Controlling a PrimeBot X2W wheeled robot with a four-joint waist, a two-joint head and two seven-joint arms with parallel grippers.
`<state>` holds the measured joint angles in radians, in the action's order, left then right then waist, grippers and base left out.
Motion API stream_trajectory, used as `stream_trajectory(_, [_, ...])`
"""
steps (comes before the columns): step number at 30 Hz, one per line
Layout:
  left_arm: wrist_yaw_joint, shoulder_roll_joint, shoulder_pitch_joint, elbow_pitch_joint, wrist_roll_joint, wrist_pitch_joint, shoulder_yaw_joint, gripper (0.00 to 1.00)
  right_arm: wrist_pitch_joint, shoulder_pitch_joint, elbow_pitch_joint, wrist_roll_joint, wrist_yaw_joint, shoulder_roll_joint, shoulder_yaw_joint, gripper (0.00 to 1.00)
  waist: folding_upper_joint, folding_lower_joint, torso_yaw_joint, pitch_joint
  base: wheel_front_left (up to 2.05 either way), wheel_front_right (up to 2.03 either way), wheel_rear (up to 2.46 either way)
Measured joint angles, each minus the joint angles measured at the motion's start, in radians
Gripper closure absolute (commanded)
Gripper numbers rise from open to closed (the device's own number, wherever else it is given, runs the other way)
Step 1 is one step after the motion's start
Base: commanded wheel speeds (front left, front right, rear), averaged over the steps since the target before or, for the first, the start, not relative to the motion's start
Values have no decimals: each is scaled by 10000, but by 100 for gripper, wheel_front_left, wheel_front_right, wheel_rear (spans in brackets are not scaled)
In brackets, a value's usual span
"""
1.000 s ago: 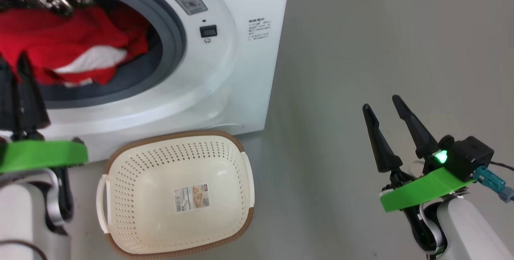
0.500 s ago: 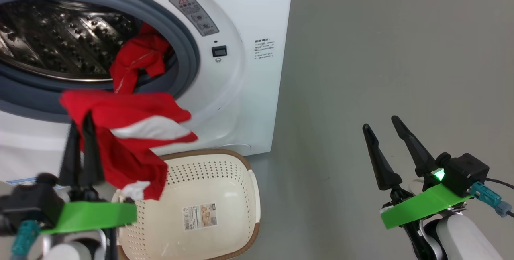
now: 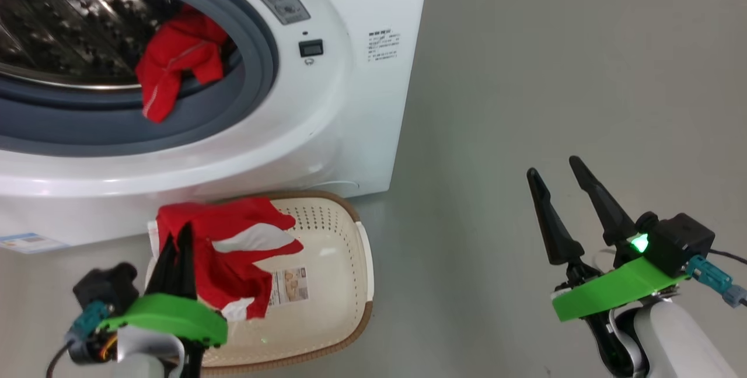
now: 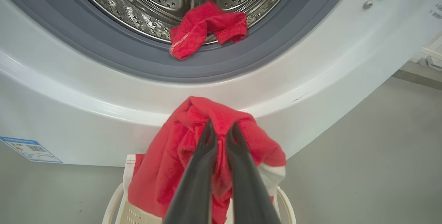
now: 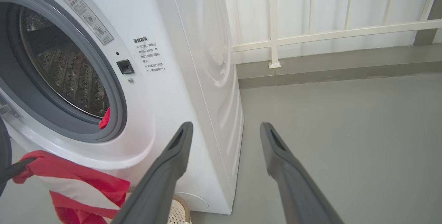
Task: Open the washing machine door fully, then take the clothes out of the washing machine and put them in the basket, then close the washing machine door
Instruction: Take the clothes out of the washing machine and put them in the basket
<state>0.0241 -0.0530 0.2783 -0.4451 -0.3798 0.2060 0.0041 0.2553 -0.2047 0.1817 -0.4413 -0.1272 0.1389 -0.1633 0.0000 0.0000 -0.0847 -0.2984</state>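
Note:
My left gripper (image 3: 178, 235) (image 4: 221, 127) is shut on a red garment with white panels (image 3: 233, 249) (image 4: 165, 168) (image 5: 76, 186). The cloth hangs over the left half of the cream basket (image 3: 344, 238) (image 4: 114, 199), which stands on the floor before the white washing machine (image 3: 350, 104) (image 4: 69, 89) (image 5: 165, 27). A second red piece of the clothes (image 3: 175, 63) (image 4: 203, 27) (image 5: 104, 118) lies on the grey ring at the drum's mouth. The washing machine door is swung open; the drum mouth is uncovered. My right gripper (image 3: 553, 167) (image 5: 226, 127) stands open and empty, well right of the machine.
Bare grey floor (image 3: 525, 74) stretches right of the machine. A white railing (image 5: 272, 37) runs along the wall behind. A blue label (image 3: 26, 244) sits low on the machine's front.
The left gripper has drawn the red garment out of the drum and brought it down over the basket. The head camera shifted. The right arm has stayed put.

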Motion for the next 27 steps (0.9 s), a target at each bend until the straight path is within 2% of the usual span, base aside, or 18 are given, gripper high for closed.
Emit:
stream_trajectory(10, [648, 86, 2085, -3772, -470, 150, -368, 100, 0, -427, 2, 0, 0, -134, -77, 0, 0, 0, -64, -892, 0, 0, 0])
stream_trajectory(14, [771, 144, 2885, -5093, -717, -127, -635, 100, 0, -706, -6, 0, 0, -144, -79, 0, 0, 0, -92, -1258, 0, 0, 0])
stream_trajectory(17, [836, 173, 3452, -6073, -717, -462, -865, 100, 0, -866, -6, 0, 0, -161, -111, 0, 0, 0, -108, -1554, 0, 0, 0])
stream_trajectory(20, [903, 196, 4000, -7085, -704, -1300, -1145, 100, 0, -1070, -8, 0, 0, -176, -159, 0, 0, 0, -129, -1859, 0, 0, 0])
stream_trajectory(27, [995, 238, 5096, -8019, -836, -2274, -1350, 100, 0, -1548, -12, 0, 0, -188, -322, 0, 0, 0, -231, -2551, 0, 0, 0])
